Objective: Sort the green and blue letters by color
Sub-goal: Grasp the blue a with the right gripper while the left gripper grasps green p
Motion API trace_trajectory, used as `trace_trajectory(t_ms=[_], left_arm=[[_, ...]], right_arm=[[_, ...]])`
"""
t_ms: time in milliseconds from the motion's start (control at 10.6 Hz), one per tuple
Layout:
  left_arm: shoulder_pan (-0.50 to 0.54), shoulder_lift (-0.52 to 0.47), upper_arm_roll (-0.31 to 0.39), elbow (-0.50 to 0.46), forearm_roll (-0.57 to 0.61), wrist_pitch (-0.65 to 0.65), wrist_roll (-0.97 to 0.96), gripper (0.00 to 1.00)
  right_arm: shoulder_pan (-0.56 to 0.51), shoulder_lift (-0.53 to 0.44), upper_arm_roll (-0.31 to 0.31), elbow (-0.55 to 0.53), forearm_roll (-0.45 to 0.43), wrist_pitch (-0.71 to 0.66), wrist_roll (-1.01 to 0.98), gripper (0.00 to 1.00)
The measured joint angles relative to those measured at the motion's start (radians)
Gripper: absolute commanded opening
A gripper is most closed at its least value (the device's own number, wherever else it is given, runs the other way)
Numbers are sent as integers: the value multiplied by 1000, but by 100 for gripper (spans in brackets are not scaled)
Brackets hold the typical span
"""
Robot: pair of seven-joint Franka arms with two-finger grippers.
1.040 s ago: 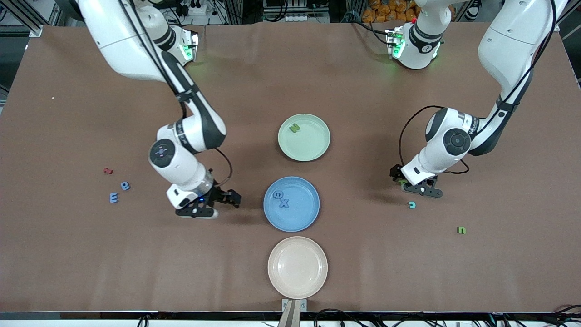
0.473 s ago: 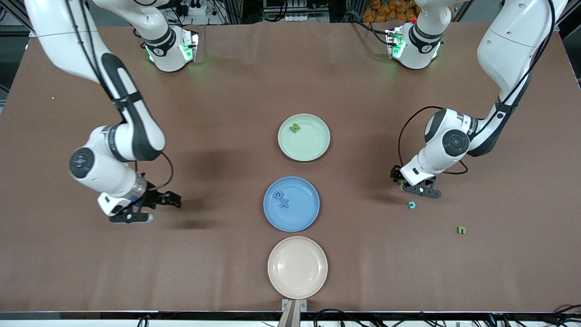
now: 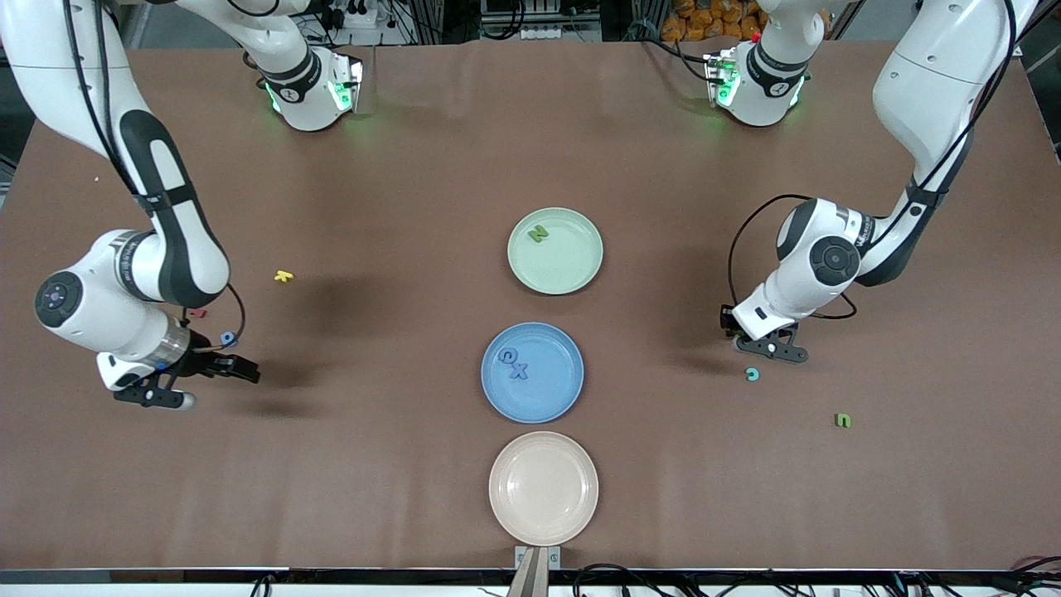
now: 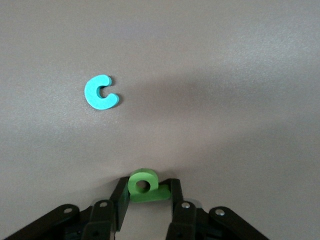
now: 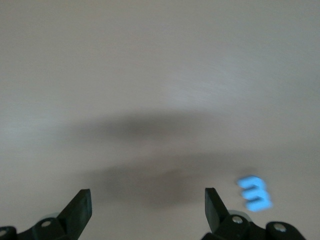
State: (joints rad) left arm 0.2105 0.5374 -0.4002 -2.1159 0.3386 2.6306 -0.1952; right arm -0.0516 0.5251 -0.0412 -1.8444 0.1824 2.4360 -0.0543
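Front view first, working away from the camera: nearest sits a pale pink plate (image 3: pixel 543 487), bare. Next comes a green letter (image 3: pixel 843 420) lying alone on the desk (image 3: pixel 398 464) toward the left arm's end. Farther on is the blue plate (image 3: pixel 532 372) with two blue letters (image 3: pixel 514 362) lying in it. About level with that plate, toward the left arm's end, a teal C (image 3: pixel 752 374) lies flat on the desk. Just past it the left gripper (image 3: pixel 734 331) is down at the desk surface — in the left wrist view its fingers (image 4: pixel 120 200) are pinching a small green letter (image 4: pixel 143 185) with a round hole, the teal C lying a little way off from it.

At the right arm's end the right gripper (image 3: pixel 211 365) hangs low over the desk, fingers (image 5: pixel 80 210) spread wide with nothing between them. A blue letter (image 3: pixel 227 337) lies just beside it, and the right wrist view shows a blurred blue E (image 5: pixel 255 193) close to one finger. Slightly farther away lies a tiny red letter (image 3: pixel 197 313), then a yellow one (image 3: pixel 283 275).

Farthest of the plates is the green plate (image 3: pixel 554 250) — a green N (image 3: pixel 539 235) rests in it.
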Motion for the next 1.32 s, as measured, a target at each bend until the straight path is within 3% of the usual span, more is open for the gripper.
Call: trace_trajectory(t_ms=[378, 662, 945, 1134, 1323], left_arm=[[0, 1, 0, 3, 4, 1, 0, 0], [-4, 1, -4, 33, 11, -4, 0, 0], [-14, 0, -43, 100, 11, -110, -26, 0], [-30, -2, -101, 144, 11, -192, -147, 0], [-95, -4, -123, 170, 11, -226, -277, 0]], right_arm=[[-65, 0, -48, -90, -53, 4, -8, 100], [-73, -1, -46, -155, -56, 64, -10, 100], [-73, -1, -43, -215, -56, 116, -10, 100], [-73, -1, -42, -237, -56, 130, -10, 84], [-71, -1, -41, -243, -56, 134, -10, 58]])
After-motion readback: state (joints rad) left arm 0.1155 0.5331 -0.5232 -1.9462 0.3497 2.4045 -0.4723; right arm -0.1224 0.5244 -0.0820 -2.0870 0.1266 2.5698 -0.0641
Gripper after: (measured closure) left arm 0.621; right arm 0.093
